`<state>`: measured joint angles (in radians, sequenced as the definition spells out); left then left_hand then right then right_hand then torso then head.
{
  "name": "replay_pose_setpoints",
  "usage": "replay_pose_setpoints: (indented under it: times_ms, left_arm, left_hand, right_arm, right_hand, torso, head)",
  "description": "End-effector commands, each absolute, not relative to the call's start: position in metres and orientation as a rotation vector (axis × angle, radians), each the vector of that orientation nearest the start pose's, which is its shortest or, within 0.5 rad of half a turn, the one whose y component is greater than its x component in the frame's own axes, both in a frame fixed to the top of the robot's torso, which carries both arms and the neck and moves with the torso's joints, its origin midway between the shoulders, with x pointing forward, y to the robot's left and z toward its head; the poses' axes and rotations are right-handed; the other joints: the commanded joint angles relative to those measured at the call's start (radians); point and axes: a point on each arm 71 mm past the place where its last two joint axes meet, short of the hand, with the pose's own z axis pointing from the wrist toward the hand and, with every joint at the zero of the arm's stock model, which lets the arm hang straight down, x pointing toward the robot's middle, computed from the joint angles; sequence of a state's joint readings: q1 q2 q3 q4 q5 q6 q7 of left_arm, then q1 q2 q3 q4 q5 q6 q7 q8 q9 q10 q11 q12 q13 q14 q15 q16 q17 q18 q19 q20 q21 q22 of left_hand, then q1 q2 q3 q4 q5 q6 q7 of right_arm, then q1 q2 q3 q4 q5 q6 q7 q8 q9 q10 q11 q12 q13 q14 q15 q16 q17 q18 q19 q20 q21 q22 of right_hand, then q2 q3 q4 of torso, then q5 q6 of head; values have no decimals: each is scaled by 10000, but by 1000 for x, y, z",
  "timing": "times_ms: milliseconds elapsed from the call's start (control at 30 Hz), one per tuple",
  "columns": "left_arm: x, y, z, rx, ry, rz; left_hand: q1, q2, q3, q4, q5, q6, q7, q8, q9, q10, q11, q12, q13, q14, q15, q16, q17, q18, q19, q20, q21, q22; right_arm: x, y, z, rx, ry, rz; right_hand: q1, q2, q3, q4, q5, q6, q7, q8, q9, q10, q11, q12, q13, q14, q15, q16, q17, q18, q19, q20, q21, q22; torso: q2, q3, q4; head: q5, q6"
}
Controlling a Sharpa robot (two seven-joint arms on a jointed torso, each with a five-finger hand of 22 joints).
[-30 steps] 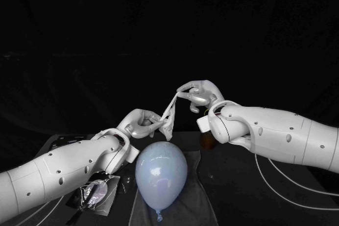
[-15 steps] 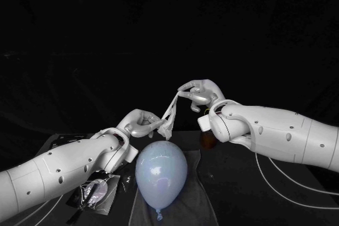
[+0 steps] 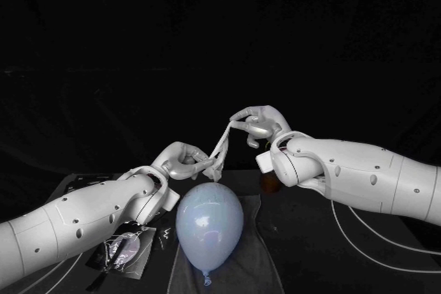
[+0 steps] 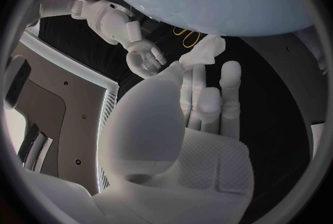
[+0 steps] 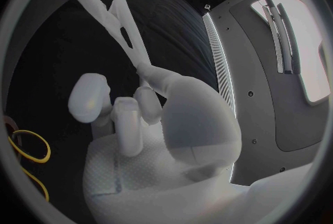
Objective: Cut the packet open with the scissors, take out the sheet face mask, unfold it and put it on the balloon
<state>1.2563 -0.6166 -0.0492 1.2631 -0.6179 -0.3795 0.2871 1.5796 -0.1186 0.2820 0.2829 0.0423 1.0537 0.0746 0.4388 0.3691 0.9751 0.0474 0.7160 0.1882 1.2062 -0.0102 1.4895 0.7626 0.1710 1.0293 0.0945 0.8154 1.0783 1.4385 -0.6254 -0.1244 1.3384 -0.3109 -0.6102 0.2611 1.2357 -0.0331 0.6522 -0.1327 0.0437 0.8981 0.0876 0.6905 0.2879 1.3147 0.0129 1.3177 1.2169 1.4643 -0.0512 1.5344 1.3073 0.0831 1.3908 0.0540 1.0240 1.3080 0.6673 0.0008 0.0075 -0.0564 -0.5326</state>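
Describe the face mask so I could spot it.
Find the big pale balloon on the table. Above it, the left hand and right hand hold a thin white strip between them: the sheet mask. Unlike the smooth round balloon, it is limp and twisted.

Sheet face mask (image 3: 220, 143), white and bunched into a narrow strip, is stretched in the air between the left hand (image 3: 187, 160) and the higher right hand (image 3: 259, 124). Pale blue balloon (image 3: 209, 222) lies below it, knot toward the robot; shiny packet (image 3: 124, 250) lies just beside the balloon
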Motion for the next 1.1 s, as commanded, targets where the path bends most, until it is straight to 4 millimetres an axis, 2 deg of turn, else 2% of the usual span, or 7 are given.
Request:
replay_pose_setpoints:
  times_ms: [33,267,400,467,733,933,1100]
  left_arm:
    - [538,158,-162,-4734,15096,-12752]
    - [538,159,-162,-4829,15194,-12932]
    - [538,160,-162,-4929,15082,-12910]
    - [539,160,-161,-4987,15032,-12875]
    - [540,163,-162,-5448,14940,-12809]
    - [540,164,-163,-5750,14984,-12864]
    - [540,164,-164,-5852,15158,-13007]
  left_hand:
    - [-167,429,-3,83,49,-229,83,-76,-49,-126,39,-149,-69,-216,63,-104,-271,29,-193,29,-196,-105]
    - [-749,994,-18,93,46,-493,279,-167,-103,-293,177,-383,-149,-519,197,-181,-637,68,-481,126,-511,-254]
    - [-571,563,-206,-66,47,-226,38,41,-26,-41,79,-250,-78,-361,134,-116,-320,70,-390,140,-392,-161]
    - [-435,113,-406,-86,46,129,-226,261,32,144,5,-142,-15,-93,65,-12,133,40,-196,121,-159,-6]
    - [-166,-430,-549,76,48,653,-330,390,-95,352,-81,54,121,112,-31,93,476,4,-27,56,54,161]
    - [-965,117,-652,112,49,548,-371,413,-160,302,-39,52,154,112,12,115,496,-6,-17,55,69,202]
    - [-1921,983,-737,131,40,272,-144,364,-229,94,-3,-66,137,8,47,104,379,14,-130,77,-63,159]
  right_arm:
    - [550,-162,-91,6961,13050,12102]
    - [551,-165,-93,7003,13053,12001]
    - [552,-166,-94,7023,13057,11952]
    - [552,-167,-94,7031,13070,11933]
    - [553,-167,-96,7039,13098,11877]
    - [554,-168,-96,7041,13092,11840]
    - [554,-169,-96,7019,13086,11808]
  right_hand:
    - [-97,37,57,9,51,74,3,58,15,44,-7,46,-2,796,-1,56,1663,148,-21,16,-68,1310]
    - [-97,37,57,9,51,74,3,58,15,44,-7,46,-2,796,-1,56,1663,148,-21,16,-68,1310]
    - [-97,37,57,9,51,74,3,58,15,44,-7,46,-2,796,-1,56,1663,148,-21,16,-68,1310]
    - [-97,37,57,9,51,74,3,58,15,44,-7,46,-2,796,-1,56,1663,148,-21,16,-68,1310]
    - [-101,33,61,3,49,68,4,62,19,38,-7,40,-10,792,-1,50,1649,148,-21,16,-71,1309]
    - [-101,33,61,3,49,68,4,62,19,38,-7,40,-10,792,-1,50,1649,148,-21,16,-71,1309]
    - [-101,33,61,3,49,68,4,62,19,38,-7,40,-10,792,-1,50,1649,148,-21,16,-71,1309]
  torso:
    - [3,3,3]
    - [4,0,-6]
    - [4,-1,-4]
    - [2,0,-2]
    - [5,-2,3]
    - [-5,3,0]
    - [1,2,2]
  head:
    - [6,-9]
    - [7,-17]
    - [6,-42]
    - [15,-50]
    - [-14,-83]
    - [-24,-87]
    - [-28,-76]
